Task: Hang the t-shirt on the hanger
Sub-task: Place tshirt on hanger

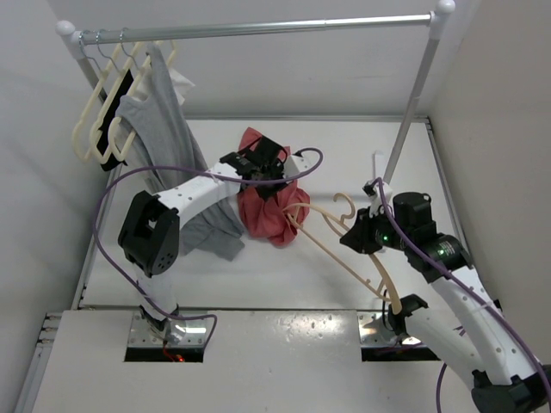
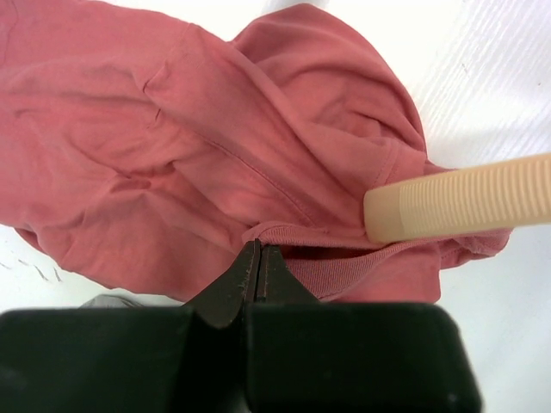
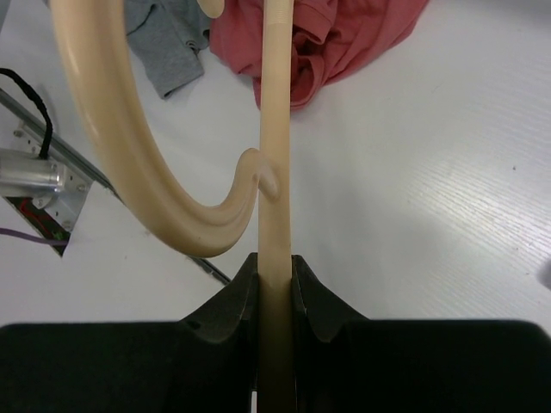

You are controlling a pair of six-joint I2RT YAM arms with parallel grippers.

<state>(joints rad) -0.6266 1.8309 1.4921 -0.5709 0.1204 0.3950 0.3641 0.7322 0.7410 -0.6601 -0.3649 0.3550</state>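
Jaws are clamped: left gripper [image 2: 258, 258] on shirt [image 2: 215, 129] collar [image 2: 336, 271], right gripper [image 3: 275, 267] on hanger [image 3: 274, 129]; collar should be held taut as the hanger is fed in.

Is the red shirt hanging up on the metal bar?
No, the t-shirt lies crumpled on the table, well below the rail.

Metal rail [image 1: 258, 28] across the back, cream hangers [image 1: 90, 116] — grey garment [image 1: 162, 116] hanging, white table [image 1: 344, 146]
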